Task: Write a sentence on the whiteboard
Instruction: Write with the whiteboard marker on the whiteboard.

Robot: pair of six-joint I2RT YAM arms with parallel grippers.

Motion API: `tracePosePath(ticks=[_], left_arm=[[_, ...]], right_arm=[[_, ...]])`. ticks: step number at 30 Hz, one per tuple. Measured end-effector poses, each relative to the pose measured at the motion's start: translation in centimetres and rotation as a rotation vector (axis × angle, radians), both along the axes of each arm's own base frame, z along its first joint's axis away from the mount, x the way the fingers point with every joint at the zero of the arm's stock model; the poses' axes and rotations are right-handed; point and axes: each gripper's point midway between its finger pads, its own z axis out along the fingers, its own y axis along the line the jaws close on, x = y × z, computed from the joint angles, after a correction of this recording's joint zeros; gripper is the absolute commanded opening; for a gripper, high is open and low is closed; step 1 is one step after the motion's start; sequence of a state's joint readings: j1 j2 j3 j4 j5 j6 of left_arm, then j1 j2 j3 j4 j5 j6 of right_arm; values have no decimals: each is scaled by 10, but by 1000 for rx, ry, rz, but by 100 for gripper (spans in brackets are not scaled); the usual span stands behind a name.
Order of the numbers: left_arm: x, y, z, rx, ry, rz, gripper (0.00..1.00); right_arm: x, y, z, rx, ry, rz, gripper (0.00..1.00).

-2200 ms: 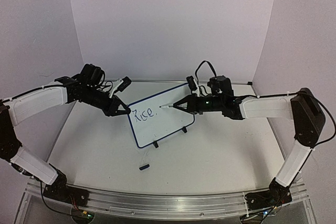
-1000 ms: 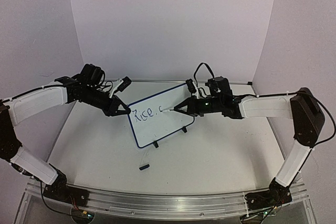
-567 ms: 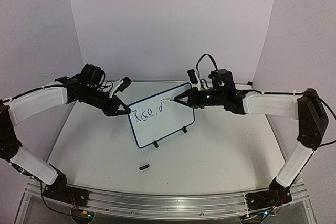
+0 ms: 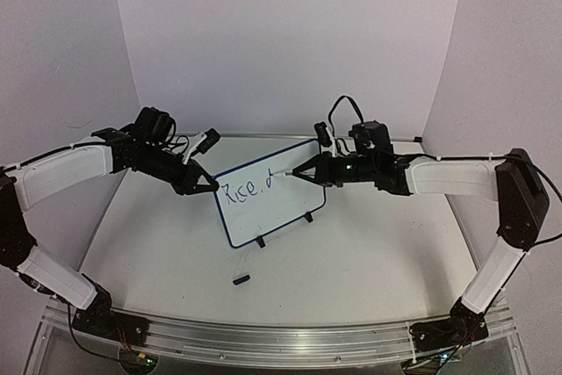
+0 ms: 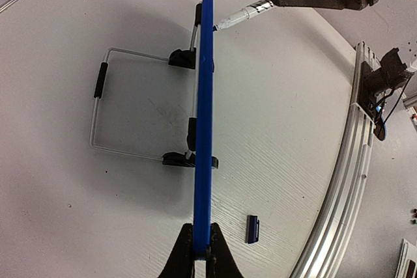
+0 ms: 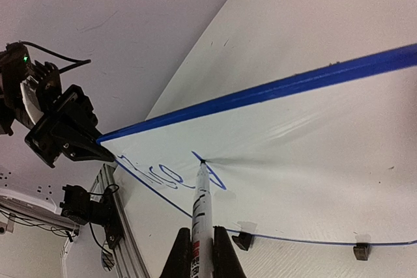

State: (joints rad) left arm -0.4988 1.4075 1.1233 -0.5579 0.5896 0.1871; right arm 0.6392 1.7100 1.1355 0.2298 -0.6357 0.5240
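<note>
The whiteboard (image 4: 283,210) stands tilted on its black clip feet at mid-table. My left gripper (image 4: 211,185) is shut on its left edge; in the left wrist view the board is a thin blue line (image 5: 206,96) running up from my closed fingers (image 5: 189,255). The sentence (image 4: 244,190) reads "Rice, d" in blue strokes (image 6: 163,175). My right gripper (image 6: 198,242) is shut on a white marker (image 6: 201,206). The marker's tip rests on the board at the top of the "d". From above, that gripper (image 4: 307,175) comes in from the right.
A small dark-blue marker cap (image 4: 241,279) lies on the table in front of the board, also in the left wrist view as the cap (image 5: 253,229). A wire stand (image 5: 99,109) lies behind the board. An aluminium rail (image 4: 281,340) runs along the near edge. Walls enclose the back and sides.
The right gripper moved the marker from a small curve up along a stem, completing a "d" after "Rice,". The left arm and the board have stayed still.
</note>
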Motion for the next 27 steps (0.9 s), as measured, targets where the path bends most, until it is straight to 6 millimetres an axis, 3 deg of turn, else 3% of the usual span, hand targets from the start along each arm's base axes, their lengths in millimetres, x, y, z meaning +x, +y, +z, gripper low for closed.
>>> tracePosePath(ticks=[5, 27], left_arm=[[0, 0, 0, 0, 0, 0, 0], [0, 0, 0, 0, 0, 0, 0]], right_arm=[[-2, -2, -11, -14, 20, -1, 0], [-3, -4, -25, -35, 45, -10, 0]])
